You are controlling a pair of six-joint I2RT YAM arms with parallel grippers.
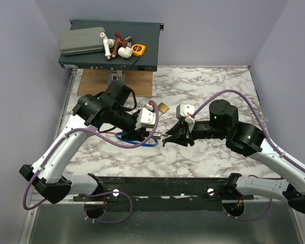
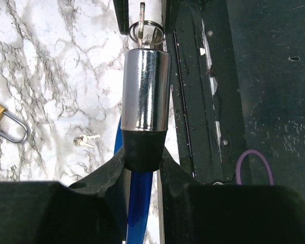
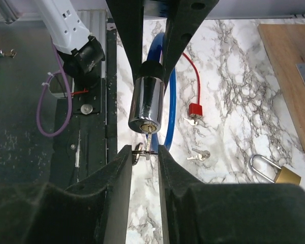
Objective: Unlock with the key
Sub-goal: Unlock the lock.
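My left gripper (image 2: 142,158) is shut on the black rubber end of the blue cable lock's chrome cylinder (image 2: 145,86), holding it level above the marble. The blue cable (image 3: 169,101) loops away beneath it. A small silver key (image 3: 149,136) on a wire ring sits in the cylinder's keyhole. In the right wrist view my right gripper (image 3: 145,150) brackets the key's head. Its jaws stand narrow with a gap on each side of the key, and the ring reaches across to the left finger. From above, the two grippers (image 1: 151,133) (image 1: 168,137) meet nose to nose at mid-table.
A brass padlock (image 1: 163,107) lies just behind the grippers. A small red padlock (image 3: 194,109) on a thin red cable lies on the marble, with a pair of small loose keys (image 3: 199,155) close by. A wooden board (image 1: 117,81) and a dark shelf (image 1: 142,38) of clutter stand at the back.
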